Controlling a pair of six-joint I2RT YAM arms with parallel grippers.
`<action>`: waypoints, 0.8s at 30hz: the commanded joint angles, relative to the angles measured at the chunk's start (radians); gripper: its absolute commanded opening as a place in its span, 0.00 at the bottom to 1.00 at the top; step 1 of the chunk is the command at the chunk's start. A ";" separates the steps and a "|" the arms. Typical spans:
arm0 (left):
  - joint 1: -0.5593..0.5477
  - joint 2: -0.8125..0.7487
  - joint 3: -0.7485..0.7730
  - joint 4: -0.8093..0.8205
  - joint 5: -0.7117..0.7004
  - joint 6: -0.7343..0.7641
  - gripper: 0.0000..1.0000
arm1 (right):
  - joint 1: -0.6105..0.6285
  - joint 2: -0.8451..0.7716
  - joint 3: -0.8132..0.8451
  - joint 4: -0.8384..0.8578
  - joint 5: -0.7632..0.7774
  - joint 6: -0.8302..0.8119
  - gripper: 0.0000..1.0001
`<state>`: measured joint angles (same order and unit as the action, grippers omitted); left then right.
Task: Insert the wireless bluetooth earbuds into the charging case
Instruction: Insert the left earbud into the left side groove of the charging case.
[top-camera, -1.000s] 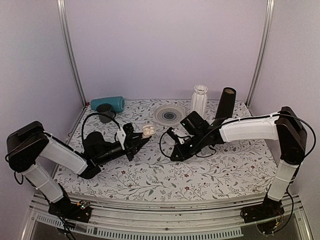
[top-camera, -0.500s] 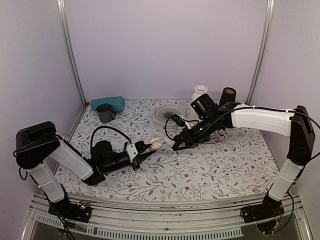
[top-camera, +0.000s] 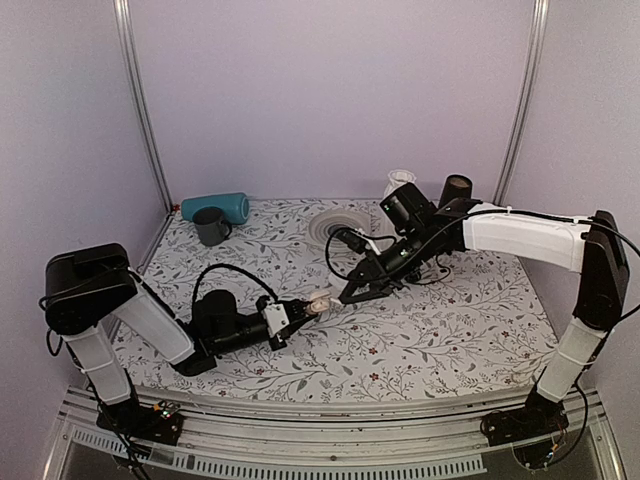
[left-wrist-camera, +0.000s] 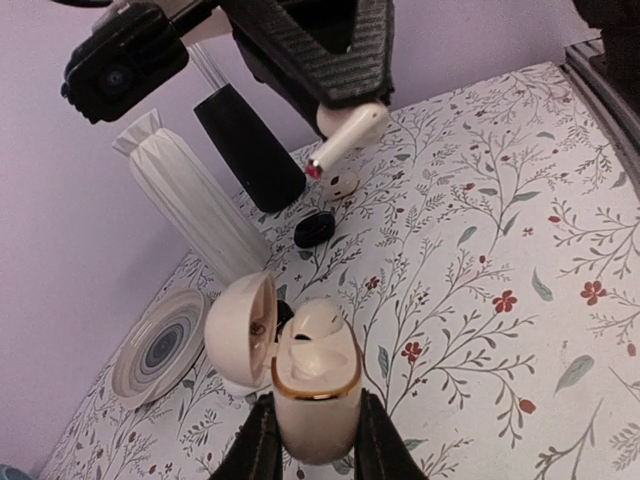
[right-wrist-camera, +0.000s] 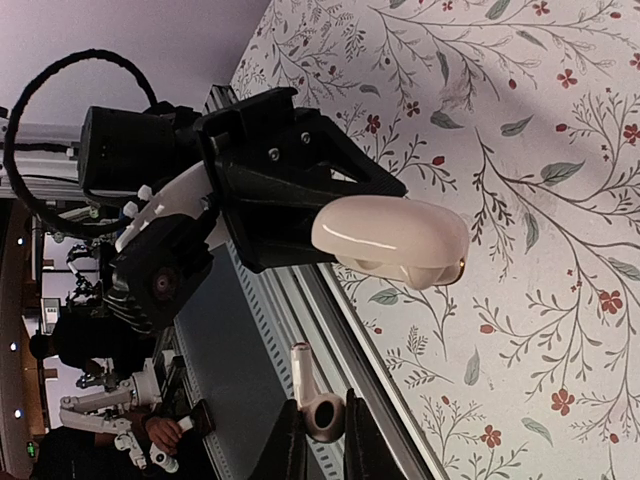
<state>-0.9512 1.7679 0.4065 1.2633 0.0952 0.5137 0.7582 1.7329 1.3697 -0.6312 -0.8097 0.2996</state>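
At table centre, top view: the left gripper (top-camera: 312, 303) is clamped on the charging case (top-camera: 320, 298). The right gripper (top-camera: 347, 296) sits just beside it at 3 o'clock, pinched on something too small to name here. The two arms' tips nearly meet. Along the far edge stand a teal cylinder (top-camera: 216, 206) lying on its side, a dark mug (top-camera: 210, 227), a ringed plate (top-camera: 339, 226), a white ribbed vase (top-camera: 397, 183) partly hidden by the right arm, and a black cylinder (top-camera: 455, 190). From 4 to 8 o'clock of the tips, the floral table (top-camera: 440, 335) shows only cloth out to its near edge.

Left wrist view:
- The left gripper (left-wrist-camera: 317, 440) holds the charging case (left-wrist-camera: 316, 395) upright, long axis 6 to 12 o'clock.
- The lid (left-wrist-camera: 240, 330) is swung open to 9 o'clock; a dark mark inside it is too small to read.
- A second earbud (left-wrist-camera: 312, 326) sits in a well.
- At 12 o'clock, well above the case, the right gripper (left-wrist-camera: 347, 95) pinches an earbud (left-wrist-camera: 352, 125), stem slanting down to 7 o'clock.
- Behind, on the cloth, lie a small white pod (left-wrist-camera: 343, 184) and a black pod (left-wrist-camera: 314, 228), both apart from the case.

Right wrist view:
- The right gripper (right-wrist-camera: 322, 435) is closed on the earbud (right-wrist-camera: 320, 412), stem pointing to 12 o'clock.
- The charging case (right-wrist-camera: 392, 240) is at 1 o'clock, long axis 9 to 3 o'clock, held in the left gripper (right-wrist-camera: 330, 215).
- The table's near edge runs close beside both.
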 joint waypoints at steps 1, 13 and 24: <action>-0.020 0.017 0.030 0.028 -0.002 0.022 0.00 | 0.000 0.036 0.031 -0.018 -0.063 0.020 0.09; -0.039 0.043 0.052 0.031 0.020 0.035 0.00 | 0.000 0.094 0.045 -0.027 -0.086 0.059 0.09; -0.057 0.062 0.070 0.026 0.025 0.052 0.00 | 0.001 0.122 0.054 -0.040 -0.086 0.074 0.09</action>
<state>-0.9894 1.8156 0.4591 1.2667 0.1055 0.5503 0.7582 1.8385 1.3941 -0.6601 -0.8753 0.3641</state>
